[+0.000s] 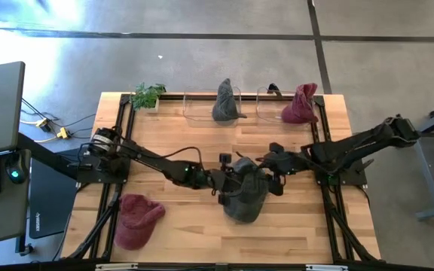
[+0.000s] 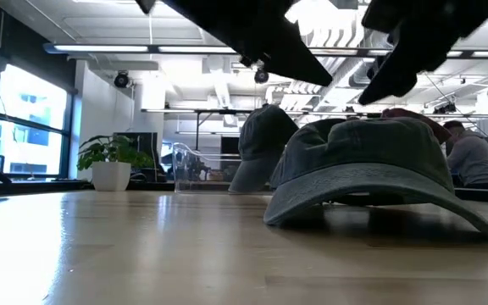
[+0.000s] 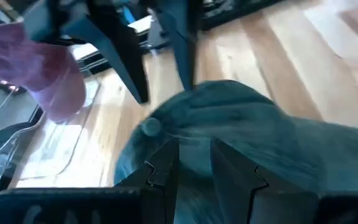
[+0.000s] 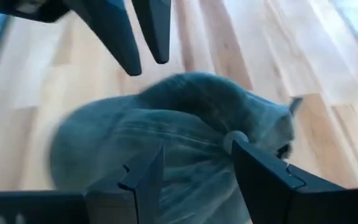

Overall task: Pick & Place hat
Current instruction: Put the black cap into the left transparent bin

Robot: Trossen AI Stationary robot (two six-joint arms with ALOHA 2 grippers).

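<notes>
A grey-blue cap (image 1: 245, 197) lies on the table's middle, resting on its brim and rim (image 2: 371, 182), with its top button up (image 3: 149, 127). My left gripper (image 1: 230, 183) hovers over the cap's left side, fingers a little apart (image 3: 194, 171). My right gripper (image 1: 268, 170) hovers over its far right side, fingers open (image 4: 197, 174). In the low view both grippers stand above the crown (image 2: 363, 135). I see neither one touching it.
A red cap (image 1: 136, 218) lies at the table's near left. At the far edge, a grey hat (image 1: 227, 102) and a maroon hat (image 1: 300, 105) sit on clear stands. A potted plant (image 1: 148, 95) stands at the far left. Bare wood lies at the near right.
</notes>
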